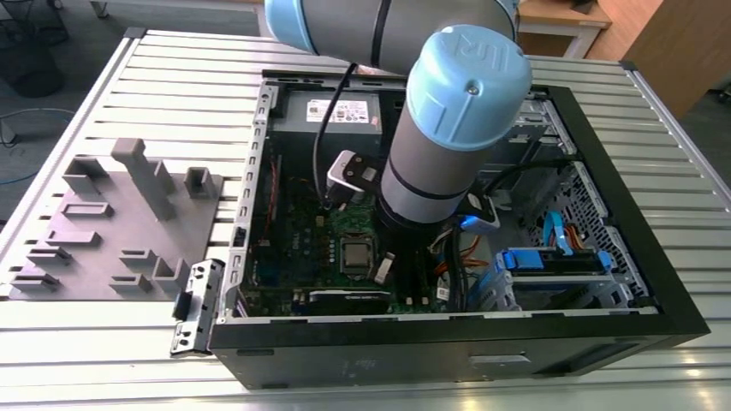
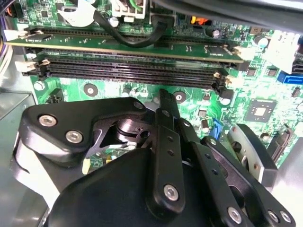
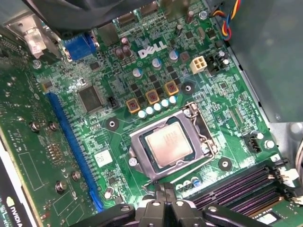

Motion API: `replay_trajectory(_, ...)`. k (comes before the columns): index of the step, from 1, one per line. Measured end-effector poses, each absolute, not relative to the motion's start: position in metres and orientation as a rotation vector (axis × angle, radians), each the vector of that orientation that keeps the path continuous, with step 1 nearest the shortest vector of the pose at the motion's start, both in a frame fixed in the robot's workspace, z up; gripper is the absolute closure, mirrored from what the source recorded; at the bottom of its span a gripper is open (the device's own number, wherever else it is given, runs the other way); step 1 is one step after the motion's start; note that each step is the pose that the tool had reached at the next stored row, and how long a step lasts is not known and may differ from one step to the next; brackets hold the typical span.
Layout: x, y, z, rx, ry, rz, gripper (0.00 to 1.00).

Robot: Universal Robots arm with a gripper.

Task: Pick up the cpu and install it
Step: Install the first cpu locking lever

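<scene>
Inside the open computer case (image 1: 674, 317) on the slatted table (image 1: 103, 342), the robot arm (image 1: 446, 128) reaches down over the green motherboard (image 3: 118, 123). The cpu (image 3: 168, 146) already lies flat in its socket (image 3: 137, 142) — the silvery square sits squarely within the metal frame in the first wrist view, and in the exterior view it shows as a small grey square (image 1: 358, 253) just to the exterior view's left of the arm's lower end. The gripper (image 3: 163, 189) hangs close above the board beside the socket, between it and the long memory slots (image 3: 246, 187). Its fingers (image 3: 166, 194) look drawn together, with nothing between them. Judging by this, the picking and placing are done. Whether the socket's clamp frame and lever have been closed over the chip I cannot tell — the top of the chip lies uncovered.
</scene>
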State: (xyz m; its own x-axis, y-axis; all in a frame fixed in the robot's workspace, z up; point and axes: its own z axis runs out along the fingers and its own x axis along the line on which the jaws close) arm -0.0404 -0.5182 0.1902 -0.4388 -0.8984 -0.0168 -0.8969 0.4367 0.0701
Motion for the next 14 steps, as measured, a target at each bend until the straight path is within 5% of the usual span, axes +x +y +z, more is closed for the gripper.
replay_trajectory(14,-0.036,-0.518,0.199,1.654,-2.645,-0.111,0.89)
